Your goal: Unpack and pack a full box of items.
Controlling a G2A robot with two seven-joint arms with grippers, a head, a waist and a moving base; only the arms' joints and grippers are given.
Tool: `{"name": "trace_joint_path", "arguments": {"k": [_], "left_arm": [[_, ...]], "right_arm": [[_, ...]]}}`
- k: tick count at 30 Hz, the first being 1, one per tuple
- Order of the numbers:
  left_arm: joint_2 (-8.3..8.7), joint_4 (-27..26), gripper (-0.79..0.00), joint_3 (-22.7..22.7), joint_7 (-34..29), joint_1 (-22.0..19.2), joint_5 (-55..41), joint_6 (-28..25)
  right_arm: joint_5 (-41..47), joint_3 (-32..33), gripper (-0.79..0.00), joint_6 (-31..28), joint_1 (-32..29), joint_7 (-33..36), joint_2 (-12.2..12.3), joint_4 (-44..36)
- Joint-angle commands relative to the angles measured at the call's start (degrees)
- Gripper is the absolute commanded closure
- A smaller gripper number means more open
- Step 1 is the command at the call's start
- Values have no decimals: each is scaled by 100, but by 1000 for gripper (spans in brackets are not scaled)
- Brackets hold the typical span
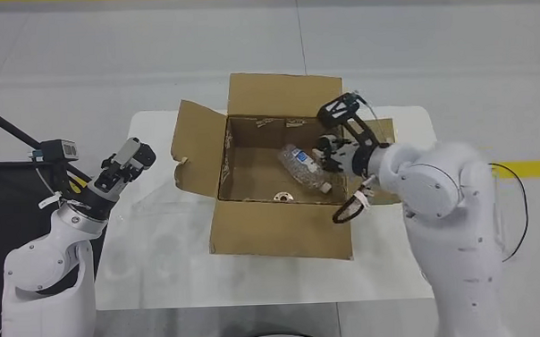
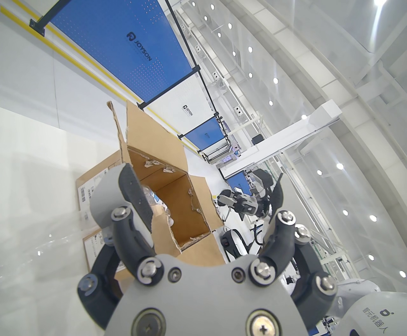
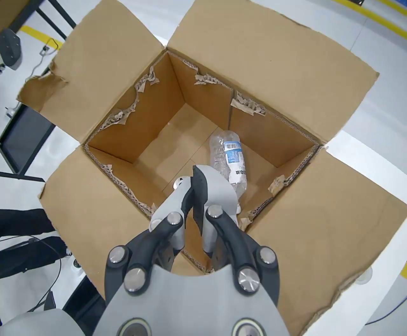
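The right gripper (image 3: 194, 181) hangs over the right rim of the box (image 1: 281, 235), right of centre in the top view. Its pads are slightly apart with nothing between them. In its wrist view, the fingers hide the cap end of the bottle (image 1: 304, 169).

At the left edge of the top view, the left gripper (image 2: 203, 179) sits above the table (image 1: 157, 253), well apart from the box. Its fingers are spread wide and hold nothing. A bare stretch of tabletop lies between it and the ragged left flap (image 1: 196, 146).

The box stands open at the middle of the frame, with all four flaps folded outward. Torn paper clings along its inner rim. The right arm covers much of the right flap.

The clear plastic bottle lies on its side on the box floor, toward the right wall. A small round thing (image 1: 284, 197) sits near the lower middle of the floor, too small to make out.

The far flap (image 1: 285, 95) reaches past the table's upper edge.
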Motion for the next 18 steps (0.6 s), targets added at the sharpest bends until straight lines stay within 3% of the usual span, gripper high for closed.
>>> {"name": "trace_joint_path", "arguments": {"k": [1,6,18], "left_arm": [[0,0,-785,0,0,0,0,0],[0,0,-785,0,0,0,0,0],[0,0,-785,0,0,0,0,0]], "right_arm": [[-3,-329,-603,28,439,74,-43,610],[33,-1029,-776,46,1264,173,-178,1918],[47,-2175,-739,-10,2323,-277,-557,4596]]}}
